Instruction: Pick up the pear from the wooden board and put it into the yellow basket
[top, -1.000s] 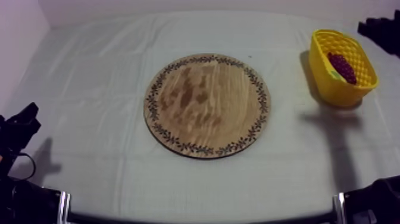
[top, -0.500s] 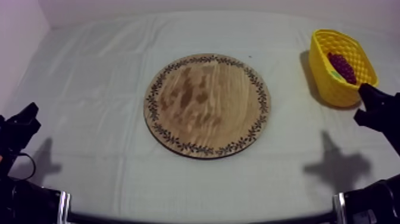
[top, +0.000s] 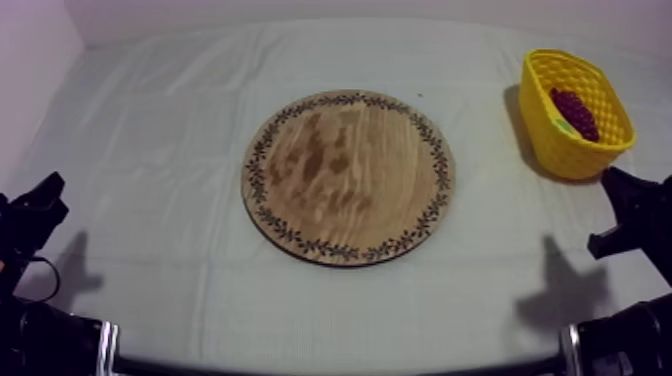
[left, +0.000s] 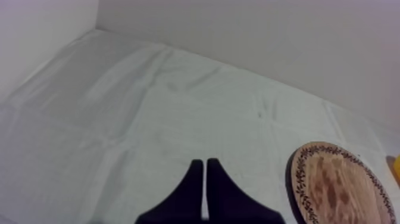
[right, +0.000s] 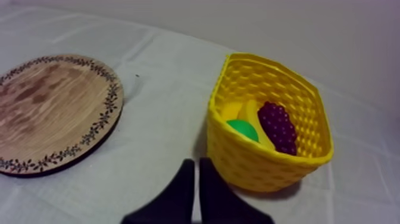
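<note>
My right claw (right: 195, 164) is clenched, fingers together, just short of the yellow basket (right: 262, 164). Inside the basket the green pear (right: 241, 129) lies against the banana (right: 255, 118) and the grapes (right: 278, 126). My left claw (left: 205, 164) is clenched likewise over the worktop (left: 119, 119), near the wooden board (left: 336, 184).

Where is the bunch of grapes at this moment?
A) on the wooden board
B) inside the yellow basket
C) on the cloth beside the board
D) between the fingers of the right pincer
B: the grapes lie inside the yellow basket, next to the banana.
</note>
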